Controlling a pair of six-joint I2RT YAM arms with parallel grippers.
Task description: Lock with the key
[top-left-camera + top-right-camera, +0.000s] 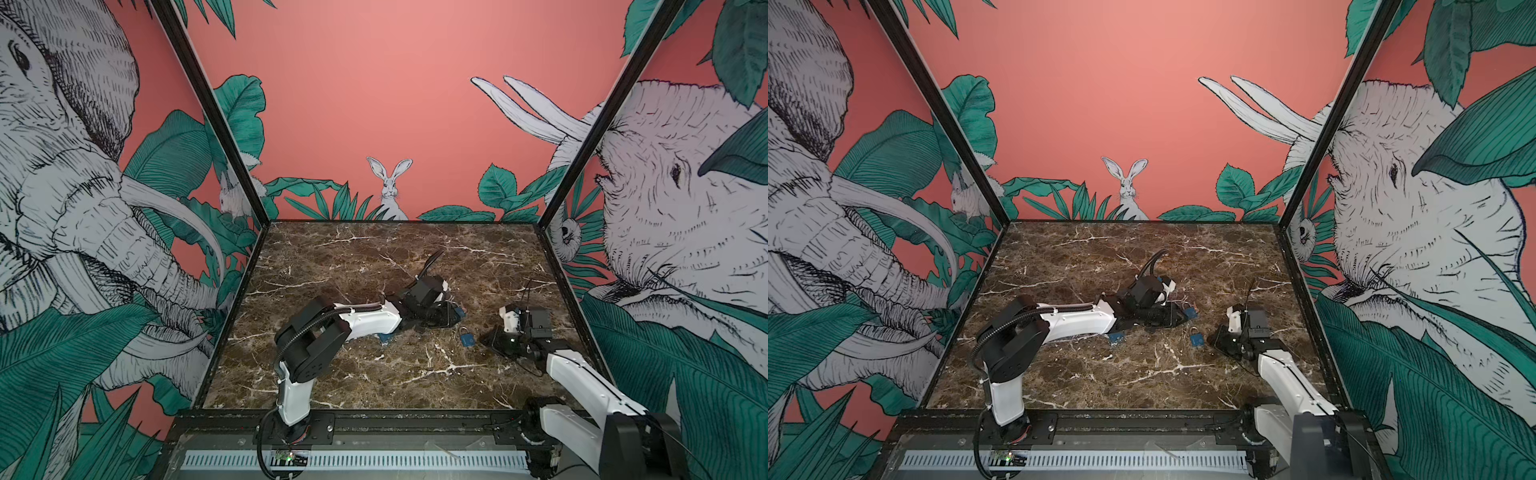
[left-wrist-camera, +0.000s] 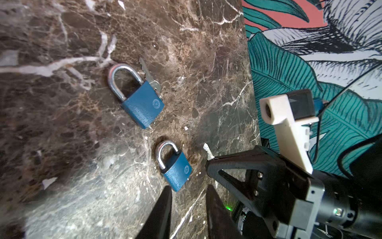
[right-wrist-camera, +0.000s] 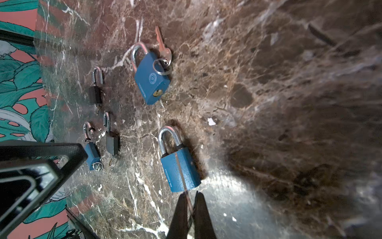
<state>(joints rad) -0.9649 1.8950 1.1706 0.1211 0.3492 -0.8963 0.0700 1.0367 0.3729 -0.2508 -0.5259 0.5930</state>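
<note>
Looking along both wrists, we see the right gripper [image 3: 190, 196] clenched on the key [image 2: 207, 151], whose tip sits near the blue padlock [image 2: 175, 167] without touching it. The left gripper [image 2: 188, 188] stands released and empty just beside that padlock. The padlock lies flat on the marble table [image 1: 374, 374], between both grippers.

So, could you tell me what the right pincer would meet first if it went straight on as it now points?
Probably the nearer blue padlock: the right pincer, shut on a key, aims its blade at that padlock's base, though depth is unclear.
</note>
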